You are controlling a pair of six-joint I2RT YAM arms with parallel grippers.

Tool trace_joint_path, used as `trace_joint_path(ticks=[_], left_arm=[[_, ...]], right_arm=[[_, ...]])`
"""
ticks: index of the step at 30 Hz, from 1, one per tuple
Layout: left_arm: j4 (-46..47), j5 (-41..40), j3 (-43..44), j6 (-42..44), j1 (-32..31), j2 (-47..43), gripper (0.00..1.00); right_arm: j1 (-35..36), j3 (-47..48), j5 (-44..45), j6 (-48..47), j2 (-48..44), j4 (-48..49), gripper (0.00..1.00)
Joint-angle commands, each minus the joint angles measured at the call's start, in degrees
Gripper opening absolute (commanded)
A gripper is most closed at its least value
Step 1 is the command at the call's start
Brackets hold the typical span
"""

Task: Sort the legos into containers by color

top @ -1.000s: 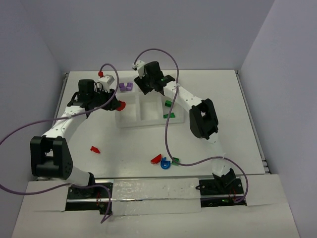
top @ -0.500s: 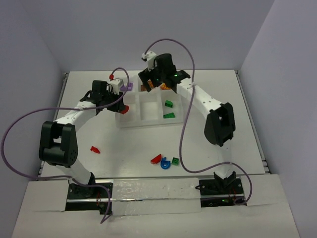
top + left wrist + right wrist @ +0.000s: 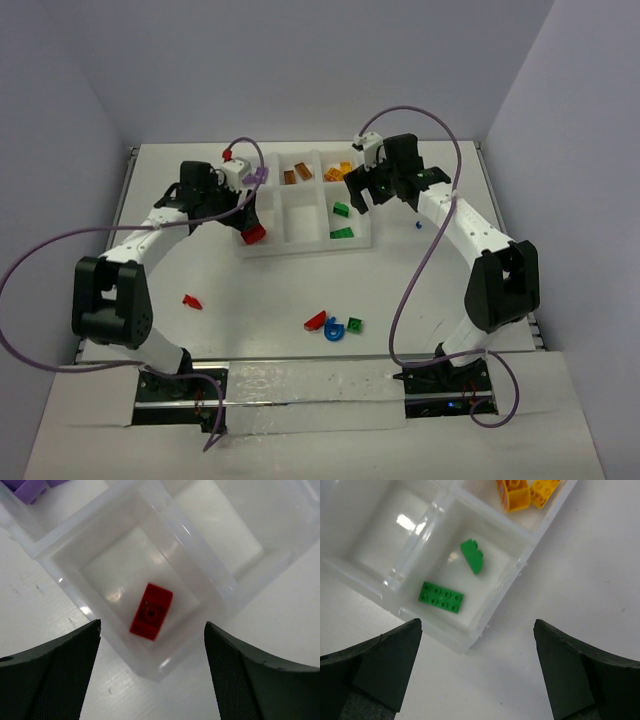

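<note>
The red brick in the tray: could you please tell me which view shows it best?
The left wrist view: the red brick lies large and unobstructed in its compartment. The top view shows only a small red patch; the right wrist view misses it.

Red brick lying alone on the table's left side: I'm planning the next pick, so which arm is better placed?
Left. Its open, empty left gripper hovers at the tray's left end, on the red brick's side. The right gripper, also open, is over the green bricks at the right end, farther away.
</note>
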Motion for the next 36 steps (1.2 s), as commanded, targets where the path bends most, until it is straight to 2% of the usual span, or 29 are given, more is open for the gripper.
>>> trace_joint_path(ticks=[1, 2, 3, 4, 5, 7, 9, 10, 12, 15, 16, 22, 27, 36], left_arm=[[-5.7, 14.1, -0.5, 10.0, 5.0, -9.6, 0.88], [-10.6, 20.0, -0.2, 13.0, 7.8, -11.2, 0.88], [-14.7, 21.6, 0.2, 18.5, 8.5, -12.0, 0.87], [-20.2, 27.7, 0.7, 30.3, 11.8, -12.6, 0.87], [-28.1, 29.6, 1.4, 39.1, 13.6, -13.2, 0.87], [-51.1, 28.1, 3.0, 61.3, 18.6, -13.1, 0.87], [-59.2, 23.7, 3.7, 74.6, 20.6, -11.2, 0.86], [-63.8, 22.7, 4.3, 77.3, 21.9, -9.0, 0.85], [-64.0, 20.6, 4.1, 78.1, 22.6, -7.1, 0.84], [-63.3, 16.0, 1.0, 89.3, 23.2, -6.0, 0.83], [-62.7, 15.2, 0.2, 90.4, 23.2, -6.1, 0.83], [-56.5, 13.0, -3.6, 94.3, 23.1, -4.7, 0.8], [-56.7, 9.1, -5.2, 99.2, 23.0, -3.1, 0.78], [-54.0, 4.4, -8.2, 101.6, 23.1, -1.5, 0.71]], right_arm=[[-0.8, -1.9, -1.2, -1.8, -5.0, -0.3, 1.0], [-1.0, -2.4, -1.3, -2.3, -5.3, -0.4, 1.0], [-1.0, -2.5, -1.3, -2.6, -5.5, -0.5, 1.0], [-1.1, -3.0, -1.3, -3.0, -5.9, -0.8, 1.0], [-1.3, -3.4, -1.3, -3.3, -6.0, -0.8, 1.0], [-2.1, -3.8, -1.7, -4.0, -6.0, -1.2, 1.0], [-2.3, -3.8, -2.2, -4.3, -5.1, -1.8, 1.0], [-2.5, -3.6, -2.3, -4.5, -4.8, -2.0, 1.0], [-2.6, -3.4, -2.7, -4.8, -4.1, -2.3, 1.0], [-2.6, -2.3, -2.8, -5.2, -2.6, -3.4, 1.0], [-2.6, -2.0, -2.8, -5.3, -2.4, -3.8, 1.0], [-2.7, -1.4, -1.6, -6.0, -2.1, -5.4, 1.0], [-2.7, -2.2, -0.7, -6.1, -2.5, -5.7, 1.0], [-2.8, -3.0, 0.5, -6.3, -2.8, -5.7, 1.0]])
